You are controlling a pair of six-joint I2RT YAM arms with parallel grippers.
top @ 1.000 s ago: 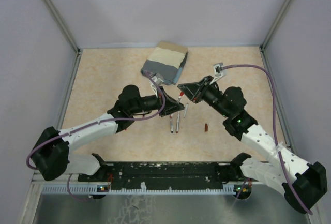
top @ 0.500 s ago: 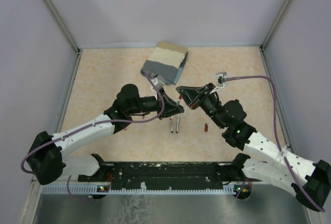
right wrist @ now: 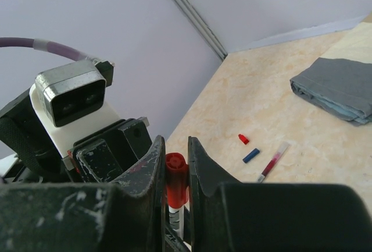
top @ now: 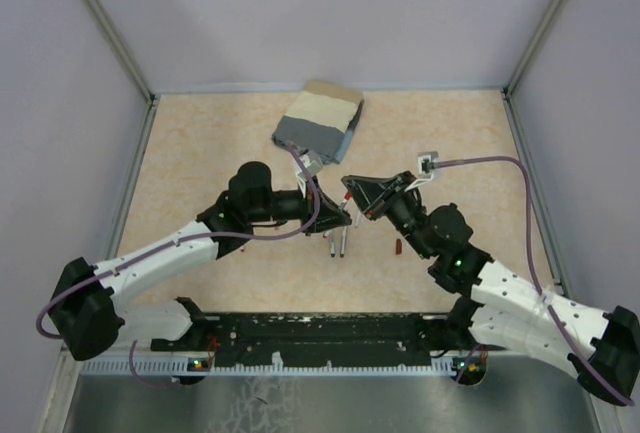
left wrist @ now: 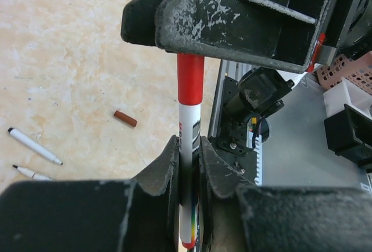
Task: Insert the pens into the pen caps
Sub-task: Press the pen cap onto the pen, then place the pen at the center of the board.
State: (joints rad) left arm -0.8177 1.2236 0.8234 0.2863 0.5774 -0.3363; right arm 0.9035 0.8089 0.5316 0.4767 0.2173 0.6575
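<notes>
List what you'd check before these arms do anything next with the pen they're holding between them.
1. Pen clamped in the left jaws: ok.
2. Red cap clamped in the right jaws: ok.
3. Cap and barrel in one straight line: ok in the left wrist view.
4. Cap pushed fully home: cannot tell.
5. Set-down spot clear: not ok; two loose pens and a dark red cap lie on the table near the jaws.
</notes>
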